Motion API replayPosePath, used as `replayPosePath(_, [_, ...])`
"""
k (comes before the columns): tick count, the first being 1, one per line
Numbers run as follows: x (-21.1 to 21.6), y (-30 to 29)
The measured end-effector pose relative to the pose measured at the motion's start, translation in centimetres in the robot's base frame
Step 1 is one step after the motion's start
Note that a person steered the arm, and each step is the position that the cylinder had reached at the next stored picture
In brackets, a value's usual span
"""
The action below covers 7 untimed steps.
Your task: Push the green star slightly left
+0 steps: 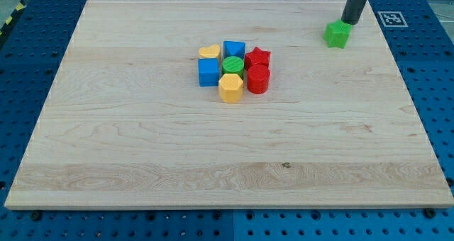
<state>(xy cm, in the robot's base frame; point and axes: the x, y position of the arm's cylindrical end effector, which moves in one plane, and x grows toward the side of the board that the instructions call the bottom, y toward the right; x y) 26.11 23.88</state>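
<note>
Star, green (338, 34), sat alone near board's top right. Rod tip (350, 21) just beside it, upper right, gripping nothing. Approach looked done; push leftward judged next, short and gentle. Cluster of blocks (234, 71) well apart, mid-board.

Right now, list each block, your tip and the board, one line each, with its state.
green star: alone near the view's top right, flat on the board.
my tip: just above and right of the green star, contact unclear.
yellow heart, blue block, red star, blue cube, green cylinder, red cylinder, yellow hexagon: packed in one central cluster.
board: lying flat.
</note>
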Motion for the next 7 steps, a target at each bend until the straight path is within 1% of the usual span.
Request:
replayPosePath(4, [2.0, 0.0])
replayPosePath(7, [1.7, 0.0])
